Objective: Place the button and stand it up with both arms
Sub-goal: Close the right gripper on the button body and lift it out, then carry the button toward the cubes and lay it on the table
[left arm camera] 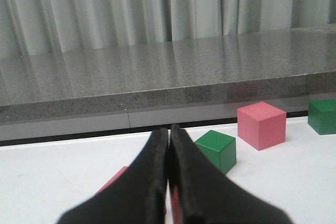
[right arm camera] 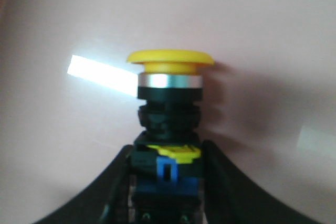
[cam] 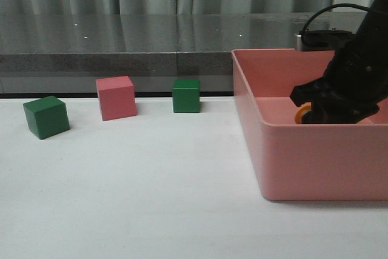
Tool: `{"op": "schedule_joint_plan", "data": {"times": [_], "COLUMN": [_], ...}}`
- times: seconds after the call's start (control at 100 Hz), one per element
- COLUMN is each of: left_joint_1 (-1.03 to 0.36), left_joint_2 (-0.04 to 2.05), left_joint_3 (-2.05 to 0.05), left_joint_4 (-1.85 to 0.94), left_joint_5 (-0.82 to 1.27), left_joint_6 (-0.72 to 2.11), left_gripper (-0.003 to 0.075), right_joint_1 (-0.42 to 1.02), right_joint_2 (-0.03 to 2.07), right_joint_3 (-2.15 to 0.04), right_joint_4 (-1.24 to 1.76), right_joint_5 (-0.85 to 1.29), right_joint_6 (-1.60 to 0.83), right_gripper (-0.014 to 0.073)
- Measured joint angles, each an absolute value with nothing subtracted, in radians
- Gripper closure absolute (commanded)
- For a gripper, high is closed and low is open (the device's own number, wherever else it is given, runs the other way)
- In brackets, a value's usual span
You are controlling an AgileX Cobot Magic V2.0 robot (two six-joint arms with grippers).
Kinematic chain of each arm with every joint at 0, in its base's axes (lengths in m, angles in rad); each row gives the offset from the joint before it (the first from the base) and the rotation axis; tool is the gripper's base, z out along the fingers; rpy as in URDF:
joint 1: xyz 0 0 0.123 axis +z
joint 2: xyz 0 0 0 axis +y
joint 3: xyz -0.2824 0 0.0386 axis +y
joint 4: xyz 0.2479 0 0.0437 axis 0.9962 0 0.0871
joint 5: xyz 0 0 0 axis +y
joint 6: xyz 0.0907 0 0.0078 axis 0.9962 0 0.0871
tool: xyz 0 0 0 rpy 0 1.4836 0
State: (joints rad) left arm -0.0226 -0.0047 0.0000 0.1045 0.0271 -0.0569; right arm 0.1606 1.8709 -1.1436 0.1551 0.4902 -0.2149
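Observation:
The button (right arm camera: 169, 77) has a yellow mushroom cap, a silver collar, a black body and a blue and yellow base. My right gripper (right arm camera: 167, 150) is shut on its base, inside the pink bin (cam: 303, 156). In the front view only the cap (cam: 301, 115) shows beside the right gripper (cam: 315, 112), low behind the bin's front wall. My left gripper (left arm camera: 169, 132) is shut and empty, well above the white table, with a pink object (left arm camera: 113, 181) partly hidden under it. The left arm is out of the front view.
A green cube (cam: 46, 116), a pink cube (cam: 116, 97) and a second green cube (cam: 186, 95) stand in a row at the table's back left. A grey stone ledge (cam: 121, 59) runs behind the table.

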Motion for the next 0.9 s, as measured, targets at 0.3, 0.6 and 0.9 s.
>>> {"op": "schedule_joint_plan", "data": {"times": [0.3,0.6,0.9], "left_joint_1": [-0.023,-0.023,-0.023], "left_joint_2": [-0.005,-0.005,-0.005], "left_joint_3": [0.000,0.000,0.000], "left_joint_4": [0.104,0.104,0.104], "left_joint_5": [0.027,0.027,0.027], "left_joint_6": [-0.057,-0.057,-0.057], "left_gripper": [0.0739,0.0739,0.0739], "right_joint_1": [0.164,0.323,0.535], "right_joint_2": [1.815,1.691,1.798], "right_joint_3": [-1.253,-1.464,-1.575], "right_joint_4": [0.155,0.157,0.234], "right_joint_5": [0.656,0.777,0.849], "right_joint_6": [-0.215,-0.316,-0.771], "right_gripper": [0.0530,0.0530,0.0533]}}
